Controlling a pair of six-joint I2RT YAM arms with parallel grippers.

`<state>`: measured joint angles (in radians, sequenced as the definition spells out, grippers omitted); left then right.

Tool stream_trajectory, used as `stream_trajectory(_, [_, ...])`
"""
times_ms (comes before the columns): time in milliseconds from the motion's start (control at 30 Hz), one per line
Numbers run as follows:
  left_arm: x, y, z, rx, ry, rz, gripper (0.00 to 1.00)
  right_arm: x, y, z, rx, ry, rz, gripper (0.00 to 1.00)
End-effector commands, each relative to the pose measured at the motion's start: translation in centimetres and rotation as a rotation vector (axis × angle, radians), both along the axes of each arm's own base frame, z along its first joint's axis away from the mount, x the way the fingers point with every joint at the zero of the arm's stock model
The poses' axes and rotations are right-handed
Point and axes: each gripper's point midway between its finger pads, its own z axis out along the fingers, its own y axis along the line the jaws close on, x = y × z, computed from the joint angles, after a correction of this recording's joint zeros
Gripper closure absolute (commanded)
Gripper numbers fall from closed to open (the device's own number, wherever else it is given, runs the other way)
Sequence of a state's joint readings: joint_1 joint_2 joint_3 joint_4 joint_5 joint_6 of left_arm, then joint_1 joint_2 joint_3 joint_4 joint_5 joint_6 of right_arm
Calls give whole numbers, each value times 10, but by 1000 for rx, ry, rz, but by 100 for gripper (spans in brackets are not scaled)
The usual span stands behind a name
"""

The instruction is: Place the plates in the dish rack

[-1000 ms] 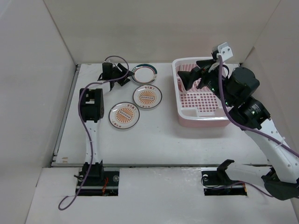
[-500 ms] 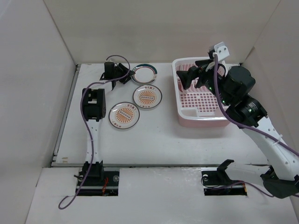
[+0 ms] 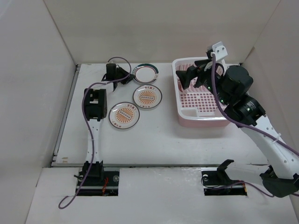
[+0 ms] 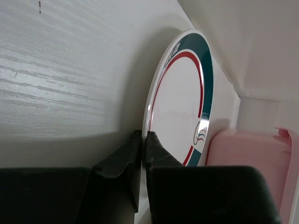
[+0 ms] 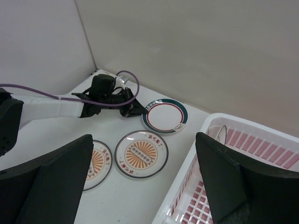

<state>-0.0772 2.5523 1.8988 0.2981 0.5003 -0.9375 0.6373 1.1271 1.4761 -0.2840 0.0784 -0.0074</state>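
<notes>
A white plate with a green and red rim (image 3: pixel 145 73) (image 4: pixel 182 102) (image 5: pixel 165 116) lies at the back of the table. My left gripper (image 3: pixel 128 76) (image 4: pixel 144 135) is shut on its left edge, one finger above the rim and one below. Two sunburst plates (image 3: pixel 147 96) (image 3: pixel 124 115) lie flat in front of it. The pink dish rack (image 3: pixel 201 122) (image 5: pixel 178 189) stands at the right. One ringed plate (image 5: pixel 219 133) stands upright inside it. My right gripper (image 3: pixel 191 74) (image 5: pixel 144 137) hangs open and empty over the rack's left side.
White walls close in the table at the back and on both sides. The green-rimmed plate lies close to the back wall and to the rack's far left corner. The left arm's purple cable (image 3: pixel 117 60) loops above its wrist.
My left gripper's jaws have closed onto the green-rimmed plate's edge. The right gripper has drifted slightly to the left above the rack, still open.
</notes>
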Motion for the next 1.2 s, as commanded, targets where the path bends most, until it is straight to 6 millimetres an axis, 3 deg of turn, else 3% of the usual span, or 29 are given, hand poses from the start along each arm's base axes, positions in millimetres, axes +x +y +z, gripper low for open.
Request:
stream_trajectory(0, [-3,-1,16,31,-17,-12,100,8,10,-3,-22,-19,11,6])
stream_trajectory(67, [-12,5,17,49,0,18,100,15,24,-21,-116,-36,64,4])
stream_trajectory(100, [-12,7,50,55,-63,24,100,14,35,-33,-165,-40,129,4])
stream_trajectory(167, [-24,11,61,73,-66,39,100,23,52,-57,-271,-42,152,4])
stream_trajectory(200, [-25,13,74,77,-86,50,100,28,53,-64,-301,-39,127,4])
stream_trajectory(233, [-26,15,105,86,-140,57,100,29,59,-71,-326,-36,129,4])
stream_trajectory(400, [-38,27,159,89,-200,67,100,59,78,-102,-425,-57,107,4])
stream_trajectory(533, [-45,32,200,83,-234,70,100,91,98,-138,-521,-50,102,4])
stream_trajectory(600, [-53,36,198,109,-159,81,100,98,111,-136,-557,-83,117,4])
stream_trajectory(633, [-54,38,213,125,-169,86,100,105,115,-143,-611,-102,125,4])
stream_trajectory(667, [-60,40,204,136,-107,91,100,107,120,-141,-630,-121,123,4])
stream_trajectory(700, [-66,40,219,134,-121,92,100,107,127,-137,-644,-143,135,4])
stream_trajectory(833, [-89,37,239,57,-92,111,100,121,141,-119,-728,-239,105,4])
stream_trajectory(1067, [-126,36,267,52,-49,124,100,129,152,-124,-809,-290,112,2])
stream_trajectory(1167, [-140,38,264,53,-4,137,100,125,166,-137,-830,-291,132,2])
